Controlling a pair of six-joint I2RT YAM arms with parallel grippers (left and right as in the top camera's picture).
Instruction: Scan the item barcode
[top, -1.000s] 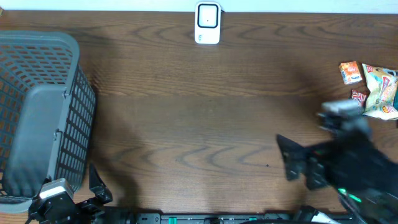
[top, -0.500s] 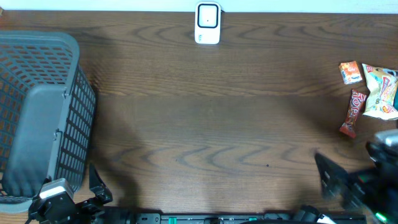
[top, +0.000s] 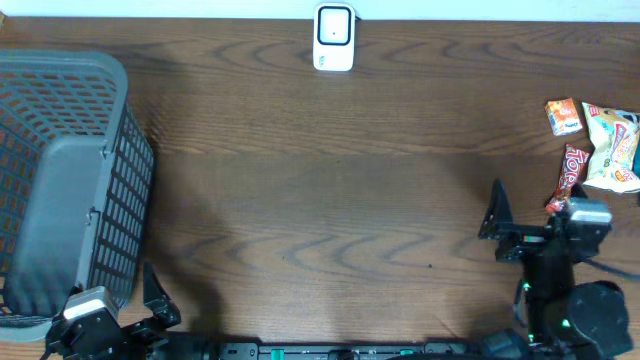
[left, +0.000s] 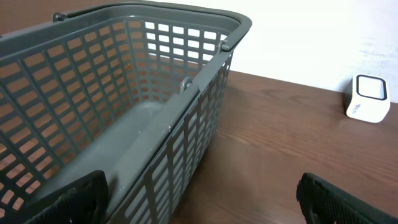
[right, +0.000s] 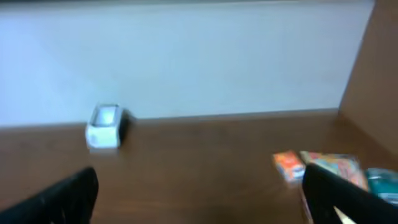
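Observation:
The white barcode scanner (top: 334, 38) stands at the table's back edge; the right wrist view shows it as a blurred scanner (right: 104, 126) far off to the left. Snack items lie at the right edge: an orange packet (top: 563, 116), a red bar (top: 572, 172) and a yellow-white bag (top: 615, 148). My right gripper (top: 527, 215) hovers just left of the red bar, open and empty, facing the back wall. Its right finger (right: 348, 199) overlaps the lower end of the red bar. My left gripper (top: 128, 295) is open and empty at the front left.
A large grey plastic basket (top: 120, 170) fills the left side of the table. In the left wrist view its wall (left: 186, 118) rises straight ahead between the open fingers, with the scanner (left: 368, 98) far right. Wood tabletop lies between basket and snacks.
The right arm swung down toward the front right corner, then came back up beside the red bar, which it had partly covered. The left arm has not moved.

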